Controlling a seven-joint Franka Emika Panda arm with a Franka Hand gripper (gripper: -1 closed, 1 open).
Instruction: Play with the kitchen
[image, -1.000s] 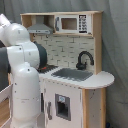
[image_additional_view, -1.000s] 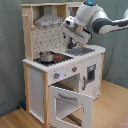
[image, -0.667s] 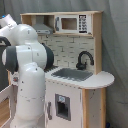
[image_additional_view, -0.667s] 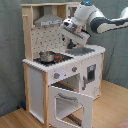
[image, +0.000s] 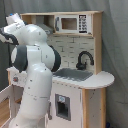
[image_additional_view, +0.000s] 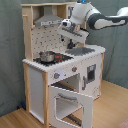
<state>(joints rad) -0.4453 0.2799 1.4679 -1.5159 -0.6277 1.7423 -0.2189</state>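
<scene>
The gripper (image_additional_view: 65, 23) was held above the kitchen (image_additional_view: 60, 60) counter's rear edge, beside the hood (image_additional_view: 49, 20); its finger state could not be told.

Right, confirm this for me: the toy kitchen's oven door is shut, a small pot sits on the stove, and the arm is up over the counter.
One thing is wrong: the oven door is open, swung out forward, as the second exterior view shows. The rest holds: a small pot sits on the stove of the kitchen, and the arm is up over the counter.
</scene>
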